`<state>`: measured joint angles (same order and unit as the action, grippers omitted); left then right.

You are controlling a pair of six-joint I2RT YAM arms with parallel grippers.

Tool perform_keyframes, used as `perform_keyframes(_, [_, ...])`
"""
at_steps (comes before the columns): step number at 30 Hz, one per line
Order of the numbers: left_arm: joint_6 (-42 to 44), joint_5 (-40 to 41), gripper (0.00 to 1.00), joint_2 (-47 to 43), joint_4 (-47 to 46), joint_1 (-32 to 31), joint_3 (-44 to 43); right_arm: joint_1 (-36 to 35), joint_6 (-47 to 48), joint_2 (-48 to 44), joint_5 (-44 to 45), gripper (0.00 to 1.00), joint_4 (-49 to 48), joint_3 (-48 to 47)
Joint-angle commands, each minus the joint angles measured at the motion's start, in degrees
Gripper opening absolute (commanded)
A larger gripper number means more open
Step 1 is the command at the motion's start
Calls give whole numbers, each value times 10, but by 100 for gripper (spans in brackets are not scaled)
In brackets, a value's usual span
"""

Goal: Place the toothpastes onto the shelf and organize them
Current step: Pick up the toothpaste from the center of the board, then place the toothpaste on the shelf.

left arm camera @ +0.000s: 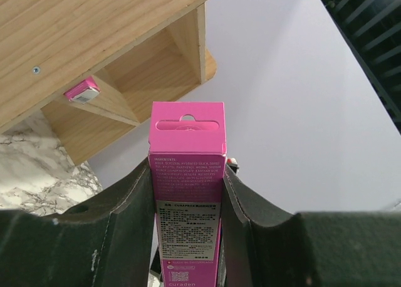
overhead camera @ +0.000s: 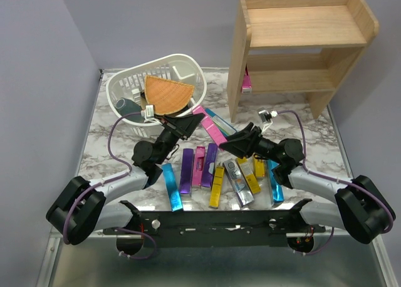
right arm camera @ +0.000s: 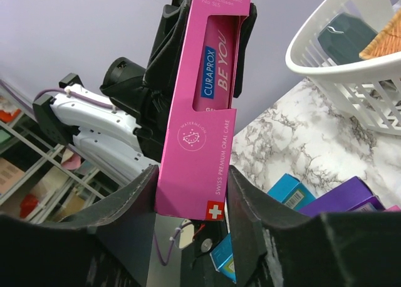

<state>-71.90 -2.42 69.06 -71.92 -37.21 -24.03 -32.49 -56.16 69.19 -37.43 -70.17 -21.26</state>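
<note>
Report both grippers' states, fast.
Left gripper: closed, holding the pink carton.
Right gripper: closed on the same carton's other end.

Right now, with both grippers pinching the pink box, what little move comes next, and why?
Probably the left gripper should let go: both grippers clamp one pink carton, and the right gripper sits nearer the shelf.

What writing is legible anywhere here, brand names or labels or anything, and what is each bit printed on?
"CURAPROX": blue strip on the magenta pink glossy toothpaste carton.
"BE YOU": beside that strip.
"SWISS PREMIUM ORAL CARE": lower on that face.
Round emblem wording: too small.
"INGREDIENTS:" and "curaden": the carton's back panel; the fine print between them is too small.
Coloured cartons lying on the marble table: too small to read.
</note>
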Motion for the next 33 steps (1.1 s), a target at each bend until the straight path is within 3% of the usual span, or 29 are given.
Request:
perform_keyframes(1, [0, -16, 34, 5, -47, -2, -16, 4, 10, -13, -12, 46, -21, -1])
perform_keyframes(4, [11, -21, 50, -1, -37, -3, -15, 4, 30, -33, -7, 41, 14, -2])
perform_keyframes(5, [16, -21, 61, -3, -26, -3, -15, 4, 37, -38, -5, 40, 26, -2])
perform_keyframes(10, [82, -10, 86, -55, 56, 0, -14, 4, 119, -109, 31, 39, 189, -12])
perform_keyframes(14, [168, 20, 99, -129, 293, 6, -44, 4, 206, -173, 79, 39, 353, -39])
perform_keyframes(15, [188, 47, 99, -162, 337, 8, -63, 4, 223, -188, 114, 39, 426, -48])
perform_keyframes(21, [363, 176, 99, -264, 656, 9, -169, 4, 325, -261, 282, 39, 649, -112])
perform_keyframes(26, [468, 296, 99, -272, 859, 11, -282, 4, 381, -278, 443, 39, 758, -173])
perform_keyframes(30, [518, 293, 99, -256, 905, 11, -355, 4, 408, -271, 586, 39, 790, -203])
perform_keyframes(33, [560, 299, 99, -251, 885, 11, -340, 5, 424, -242, 635, 39, 792, -233])
